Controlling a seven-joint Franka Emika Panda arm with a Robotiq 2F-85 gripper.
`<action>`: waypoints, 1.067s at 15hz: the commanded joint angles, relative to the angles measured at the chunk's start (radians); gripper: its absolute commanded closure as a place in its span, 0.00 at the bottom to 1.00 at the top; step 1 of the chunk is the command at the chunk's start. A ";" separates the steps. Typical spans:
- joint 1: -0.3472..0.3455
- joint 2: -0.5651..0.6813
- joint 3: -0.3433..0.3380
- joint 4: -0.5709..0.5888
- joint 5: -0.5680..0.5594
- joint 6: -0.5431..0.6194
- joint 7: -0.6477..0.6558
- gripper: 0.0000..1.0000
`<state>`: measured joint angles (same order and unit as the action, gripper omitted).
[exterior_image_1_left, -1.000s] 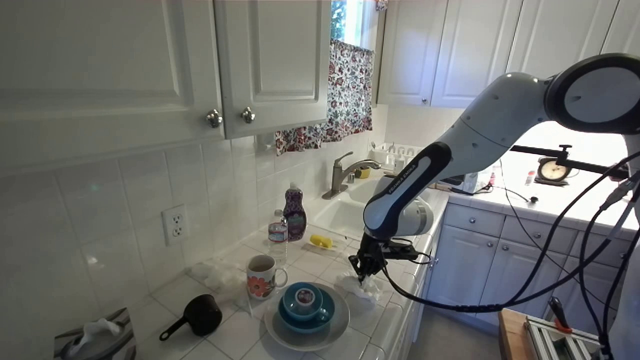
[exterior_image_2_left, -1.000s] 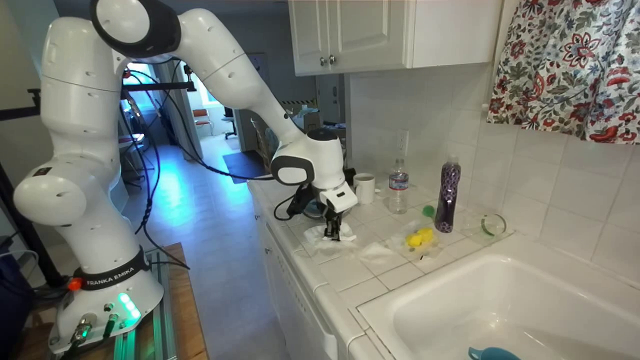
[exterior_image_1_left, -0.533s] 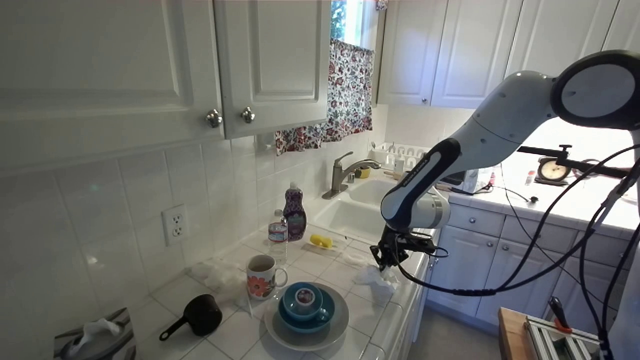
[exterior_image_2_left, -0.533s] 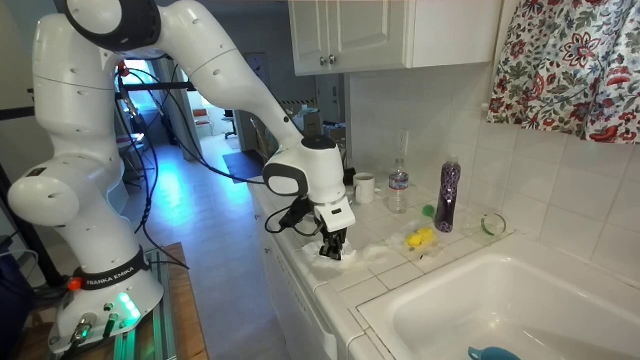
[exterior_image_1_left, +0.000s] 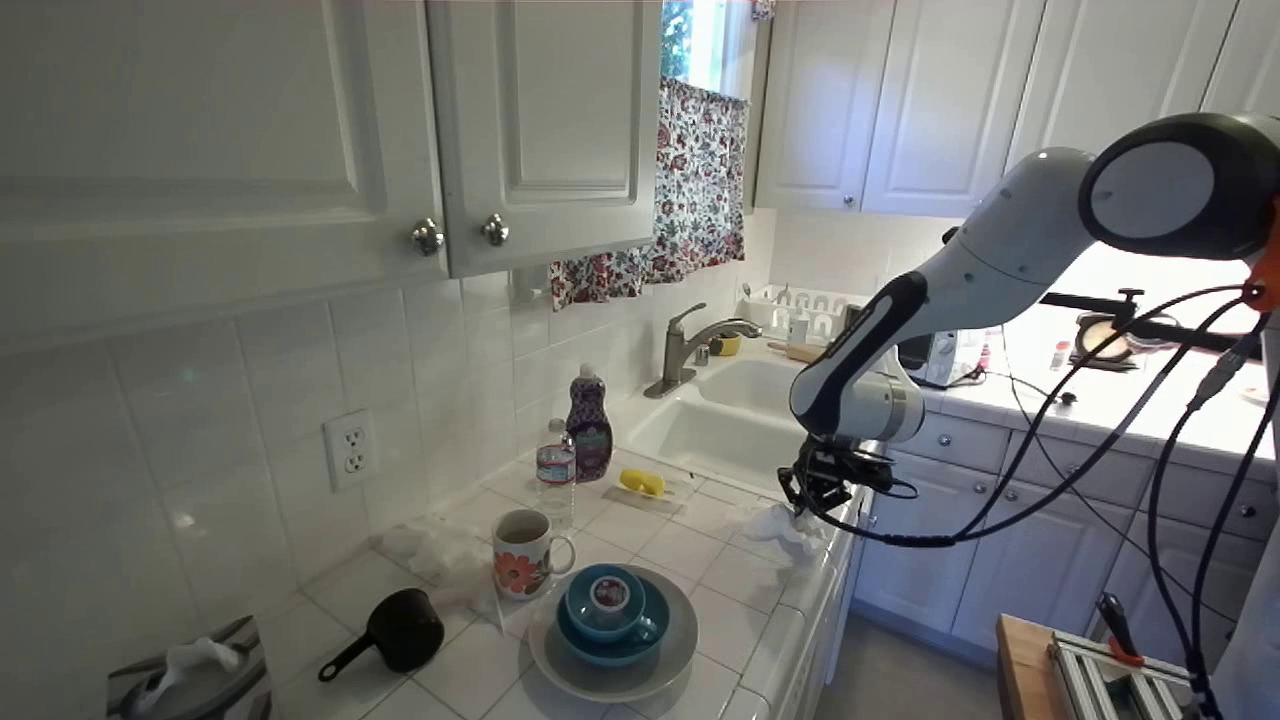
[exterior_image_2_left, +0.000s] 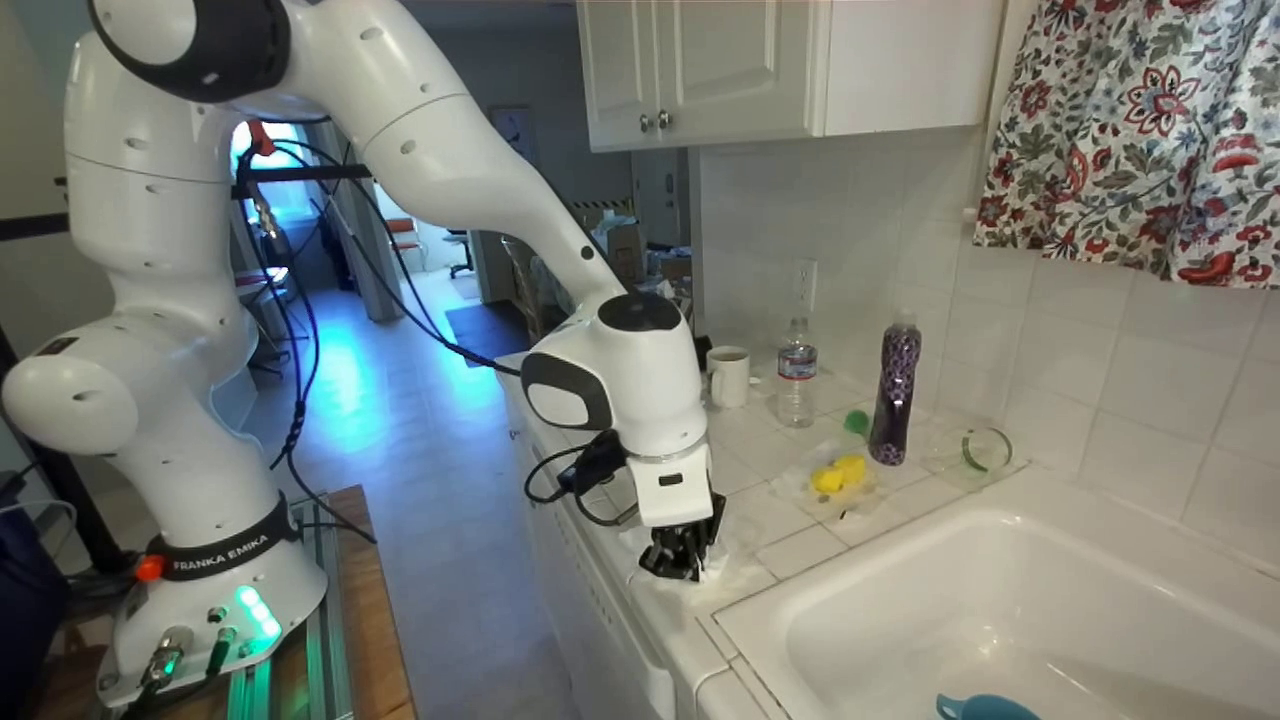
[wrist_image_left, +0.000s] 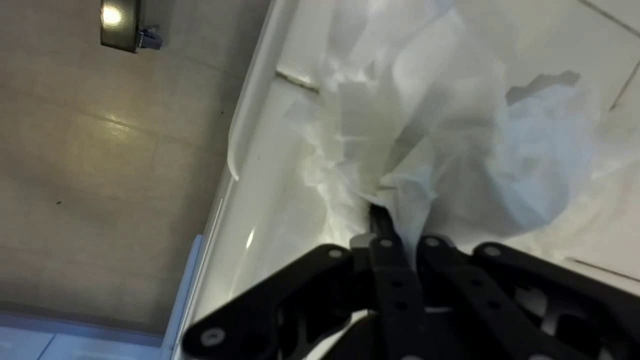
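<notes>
The gripper (wrist_image_left: 407, 240) is clamped on a crumpled white tissue (wrist_image_left: 460, 125) lying on the tiled counter (exterior_image_1_left: 735, 630) near the sink (exterior_image_2_left: 850, 572); a firm pinch, carried low and level, should probably let the thin sheet follow without tearing or slipping free.

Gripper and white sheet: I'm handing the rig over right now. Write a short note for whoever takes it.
Gripper: fingers shut on the crumpled white sheet, low near the front edge of the counter.
Things: the sheet rests on the counter close to the sink; farther back, the yellow item lies and the purple bottle stands upright.
Done: sheet gripped and, over the last second, moved toward the sink.
Left: sheet not yet released.
</notes>
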<state>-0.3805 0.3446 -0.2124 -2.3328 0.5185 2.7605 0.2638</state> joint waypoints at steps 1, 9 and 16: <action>-0.019 0.039 -0.001 0.053 0.061 -0.002 0.044 0.99; 0.011 0.155 -0.024 0.267 0.034 -0.079 0.214 0.99; 0.079 0.271 -0.024 0.450 -0.019 -0.170 0.311 0.99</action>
<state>-0.3475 0.5590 -0.2233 -1.9580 0.5441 2.6253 0.5243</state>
